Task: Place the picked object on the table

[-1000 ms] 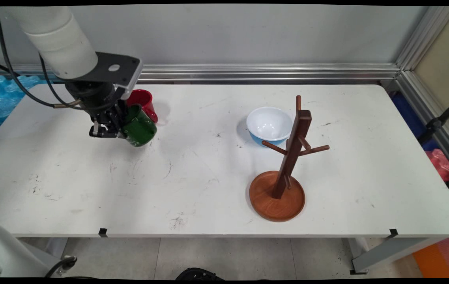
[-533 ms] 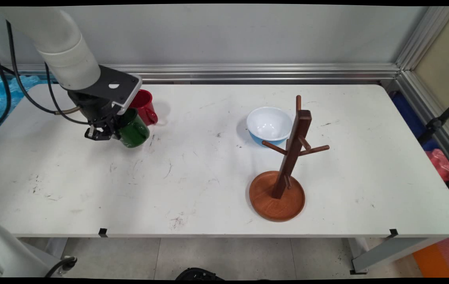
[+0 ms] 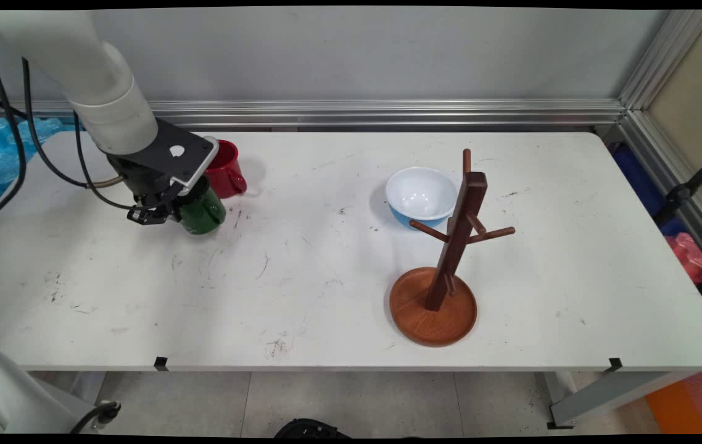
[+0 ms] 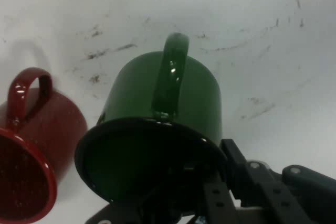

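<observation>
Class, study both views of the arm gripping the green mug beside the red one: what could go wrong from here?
1. The gripper pinches only the green mug by its rim, tilted; it might slip or swing.
2. The red mug stands close behind; a sideways move could knock it.
3. The hanging black cables may snag.

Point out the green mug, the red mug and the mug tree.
green mug (image 4: pixel 194 98): hand view, its side wall.
red mug (image 3: pixel 226 174): main view, its side.
mug tree (image 3: pixel 457 229): main view, its upright post.
</observation>
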`<action>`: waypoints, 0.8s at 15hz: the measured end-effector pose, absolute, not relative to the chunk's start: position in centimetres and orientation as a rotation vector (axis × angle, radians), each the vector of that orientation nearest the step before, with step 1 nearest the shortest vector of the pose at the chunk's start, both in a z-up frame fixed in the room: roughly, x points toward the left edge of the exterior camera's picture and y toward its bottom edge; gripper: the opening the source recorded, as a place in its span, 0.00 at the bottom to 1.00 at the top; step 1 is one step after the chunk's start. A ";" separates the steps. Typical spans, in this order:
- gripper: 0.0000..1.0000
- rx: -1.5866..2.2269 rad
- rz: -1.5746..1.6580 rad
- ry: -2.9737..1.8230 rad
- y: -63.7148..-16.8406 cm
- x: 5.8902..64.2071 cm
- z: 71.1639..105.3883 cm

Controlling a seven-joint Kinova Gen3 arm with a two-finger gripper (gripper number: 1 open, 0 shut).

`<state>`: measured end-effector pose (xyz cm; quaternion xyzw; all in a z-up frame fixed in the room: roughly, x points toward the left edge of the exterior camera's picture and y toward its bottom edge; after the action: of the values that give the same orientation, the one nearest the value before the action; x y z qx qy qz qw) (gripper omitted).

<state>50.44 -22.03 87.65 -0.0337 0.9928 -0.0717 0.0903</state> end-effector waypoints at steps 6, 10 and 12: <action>0.00 -0.066 -0.199 2.940 -21.7 50.6 86.1; 1.00 -0.051 -0.191 2.948 -21.5 50.4 85.2; 1.00 -0.049 -0.183 2.955 -21.3 50.3 84.8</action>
<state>50.31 -21.26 84.78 -0.0166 0.9939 -0.0614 0.0902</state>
